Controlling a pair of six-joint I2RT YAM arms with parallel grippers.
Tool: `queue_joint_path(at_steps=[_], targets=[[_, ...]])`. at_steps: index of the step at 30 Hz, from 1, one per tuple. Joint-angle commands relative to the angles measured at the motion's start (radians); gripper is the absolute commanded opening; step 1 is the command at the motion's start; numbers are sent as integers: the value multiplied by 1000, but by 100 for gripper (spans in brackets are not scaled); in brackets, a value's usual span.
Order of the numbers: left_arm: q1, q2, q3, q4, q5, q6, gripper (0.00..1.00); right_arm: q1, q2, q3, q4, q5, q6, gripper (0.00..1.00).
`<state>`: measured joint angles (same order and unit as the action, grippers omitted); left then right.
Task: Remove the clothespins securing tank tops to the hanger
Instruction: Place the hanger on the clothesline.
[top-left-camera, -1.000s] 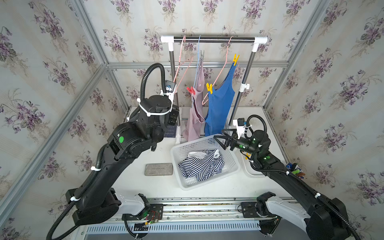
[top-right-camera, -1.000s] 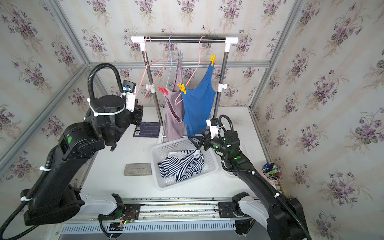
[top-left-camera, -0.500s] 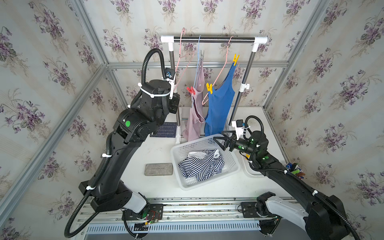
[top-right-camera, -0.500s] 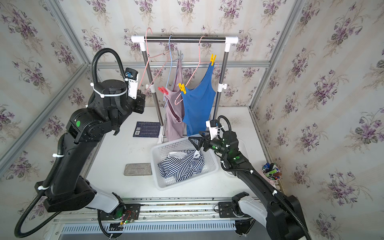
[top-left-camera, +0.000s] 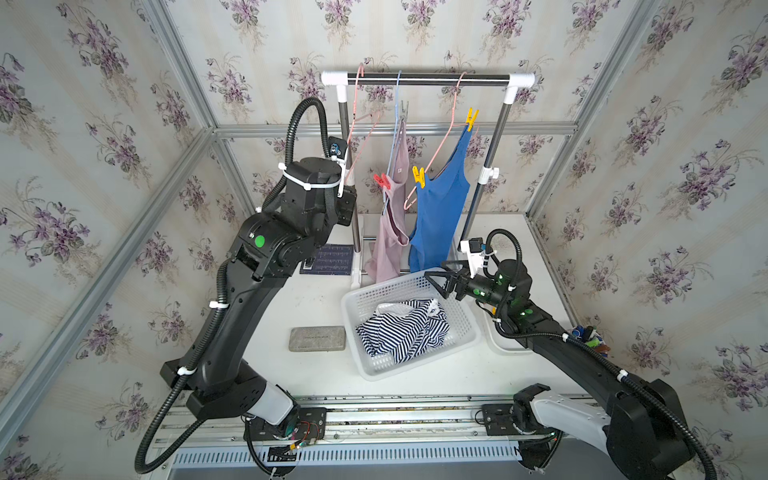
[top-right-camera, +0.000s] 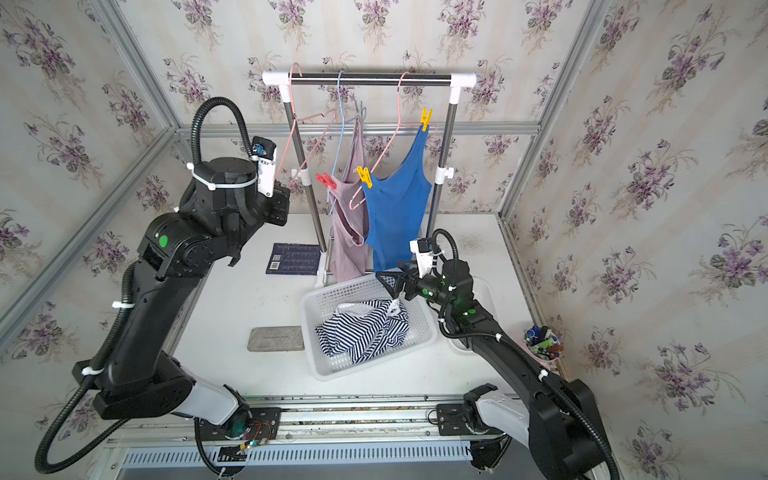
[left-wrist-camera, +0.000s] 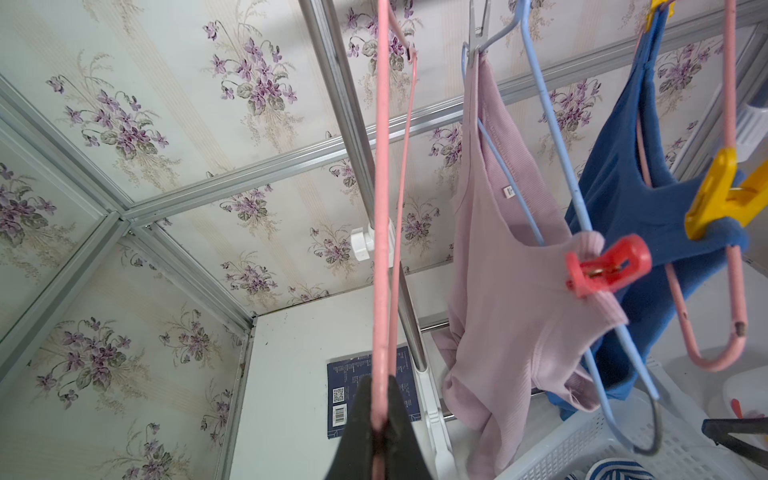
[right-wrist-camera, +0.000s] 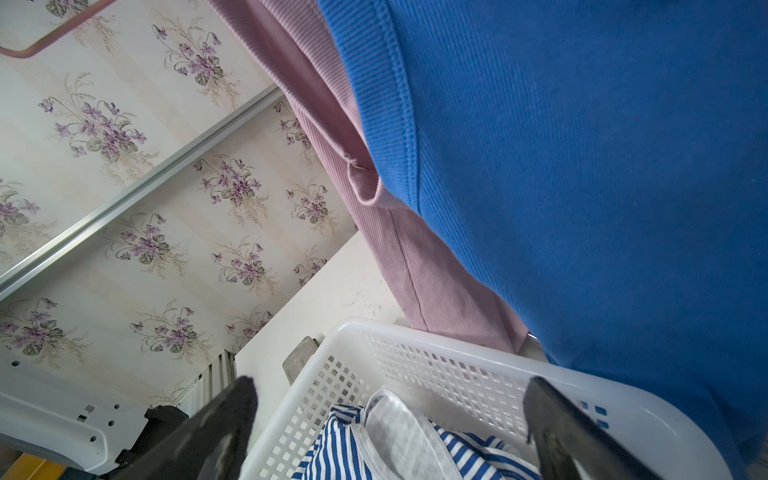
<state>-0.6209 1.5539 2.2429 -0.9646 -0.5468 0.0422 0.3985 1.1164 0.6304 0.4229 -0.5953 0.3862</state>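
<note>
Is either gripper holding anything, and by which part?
The left gripper pinches the empty pink hanger at its lower end; the right gripper is open, empty.

One tank top (top-left-camera: 405, 328) lies in the basket (top-left-camera: 376, 293), before the rack (top-left-camera: 432, 80).

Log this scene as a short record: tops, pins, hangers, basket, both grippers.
hanging tops: pink top on blue hanger; blue top on pink hanger
basket: striped top lies in white basket
pins on pink top: red pin, grey pin
pins on blue top: two yellow pins
left gripper: shut on bare hanger
right gripper: open, empty, by the basket's far corner
</note>
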Motion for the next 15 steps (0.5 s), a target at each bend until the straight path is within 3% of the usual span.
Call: queue_joint_path(at_steps=[1,9,15], targets=[[16,41,50,11,42,-11,0,0,0,2,39,3,8,100],[118,149,132,11,132,-47,0,0,-7,-8,13,24,-6,100],[138,176,94,13,175,-68,0,0,-26,-15,-14,60,-28,100]])
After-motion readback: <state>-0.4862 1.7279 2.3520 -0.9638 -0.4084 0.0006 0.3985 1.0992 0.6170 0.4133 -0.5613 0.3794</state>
